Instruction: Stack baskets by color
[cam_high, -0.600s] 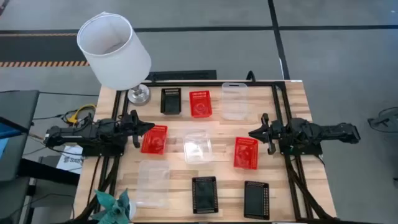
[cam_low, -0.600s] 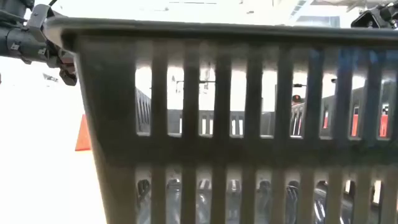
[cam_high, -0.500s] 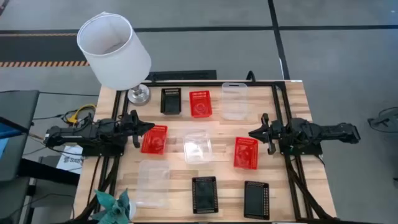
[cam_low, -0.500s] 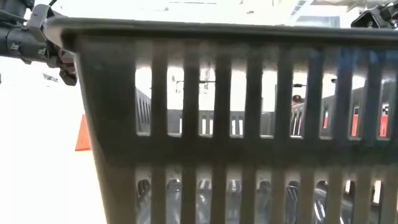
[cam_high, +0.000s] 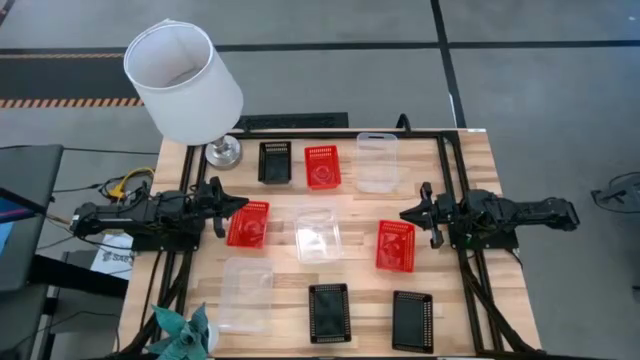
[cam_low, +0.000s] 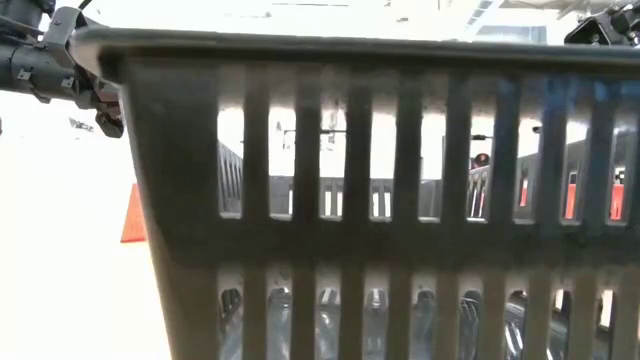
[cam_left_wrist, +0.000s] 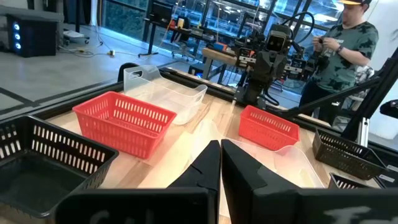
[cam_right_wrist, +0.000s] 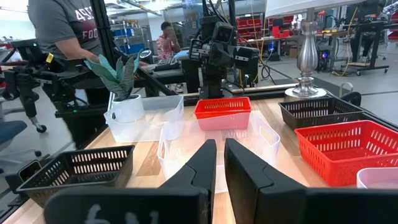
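The left pincer is hovering over the desk with its fingers pressed together, pinching nothing; a red basket is sitting just beside its tip, and a clear basket is lying nearer the desk's front edge. Between the two pincers a second clear basket is resting. The right pincer is hanging with its fingers almost together, empty, another red basket just beside it. Two black baskets are sitting well apart from it, along the front.
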